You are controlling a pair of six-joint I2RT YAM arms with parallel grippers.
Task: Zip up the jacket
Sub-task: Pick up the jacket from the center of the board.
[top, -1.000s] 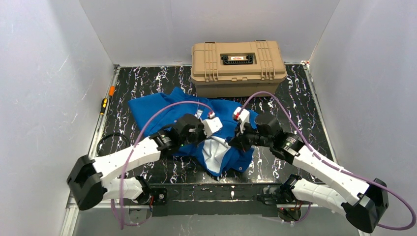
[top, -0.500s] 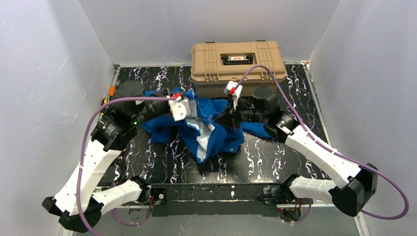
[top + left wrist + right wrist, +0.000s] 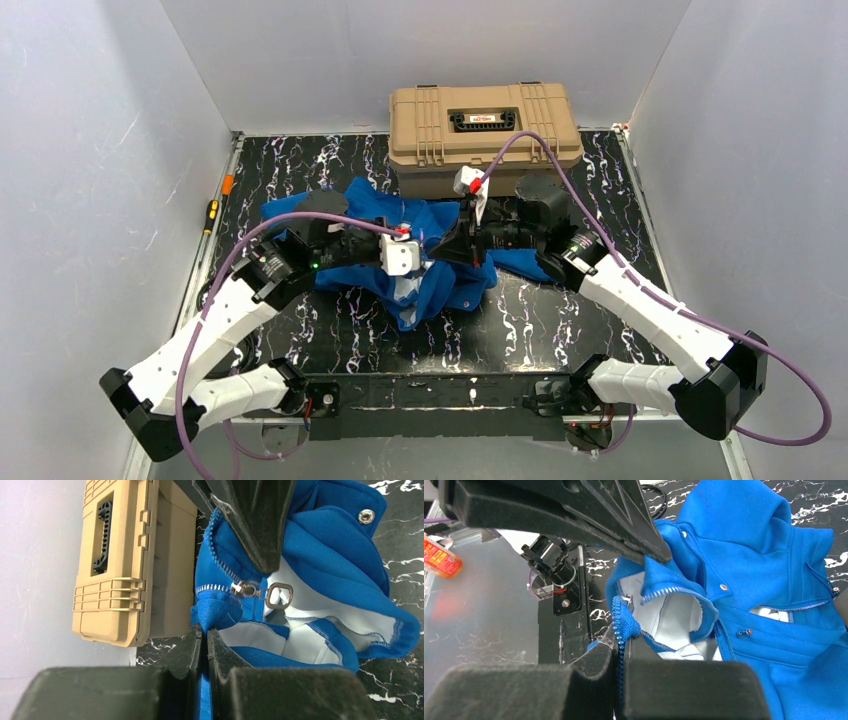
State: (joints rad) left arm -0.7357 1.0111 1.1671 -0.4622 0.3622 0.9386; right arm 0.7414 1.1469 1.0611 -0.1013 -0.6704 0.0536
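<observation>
The royal-blue jacket (image 3: 440, 285) lies bunched mid-table, its pale lining (image 3: 310, 610) showing. My left gripper (image 3: 424, 262) is shut on a fold of blue fabric at the zipper's end (image 3: 205, 630). The metal zipper slider and its pull (image 3: 262, 591) hang just beyond it, held by nothing. My right gripper (image 3: 446, 250) faces the left one and is shut on the other zipper edge with blue teeth (image 3: 620, 641). The two grippers are close together, with the jacket's front raised between them. The right finger (image 3: 255, 525) shows in the left wrist view.
A tan hard case (image 3: 485, 125) stands at the back, just behind the jacket, and shows in the left wrist view (image 3: 115, 565). A screwdriver (image 3: 211, 213) and an orange item (image 3: 228, 184) lie along the left edge. A black cable (image 3: 215, 290) coils front left.
My left arm has swung from the back left down toward the middle, carrying its jacket edge to the right gripper. The right arm has held still over the last half second.
</observation>
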